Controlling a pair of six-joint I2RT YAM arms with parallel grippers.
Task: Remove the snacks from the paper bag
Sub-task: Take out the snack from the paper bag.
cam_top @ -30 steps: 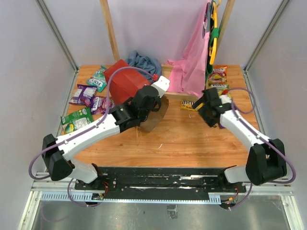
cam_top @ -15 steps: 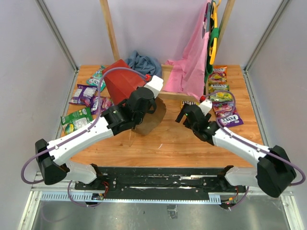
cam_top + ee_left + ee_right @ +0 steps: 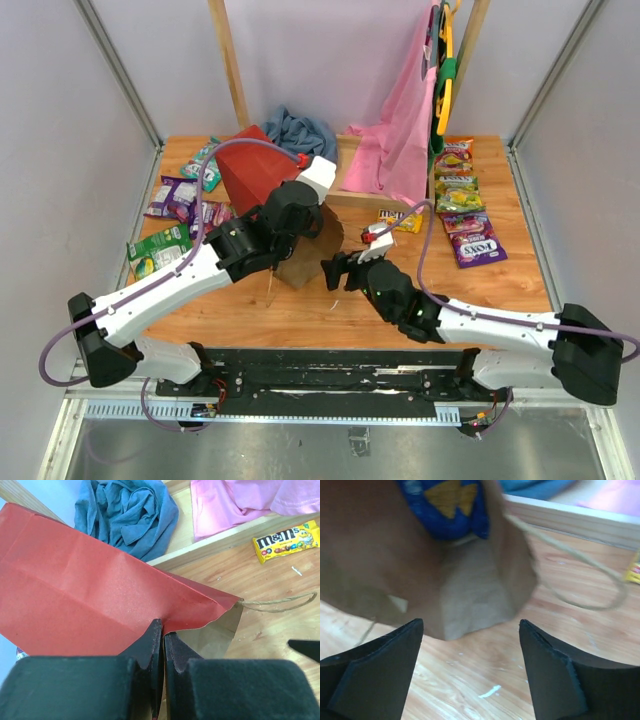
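Note:
The paper bag [image 3: 252, 172] lies on its side, red outside, its brown mouth [image 3: 312, 252] facing the near right. My left gripper [image 3: 163, 630] is shut on the upper rim of that mouth and holds it up. My right gripper [image 3: 470, 625] is open just in front of the mouth, well above the table, with nothing between its fingers. Inside the bag shows a blue packet with yellow shapes. Loose snacks lie on the table: a yellow M&M's packet [image 3: 285, 540], purple [image 3: 175, 195] and green [image 3: 160, 250] packets at the left, and a row [image 3: 460, 190] at the right.
A blue-grey cloth [image 3: 300, 130] lies behind the bag and a pink garment [image 3: 400, 140] hangs at the back right over a low wooden rail [image 3: 220, 542]. A twine handle [image 3: 580, 580] loops out from the bag's mouth onto the table.
My right arm has swung left from the snack row at the right to the bag's mouth, and its jaws have narrowed a little. My left gripper has kept its hold on the rim.

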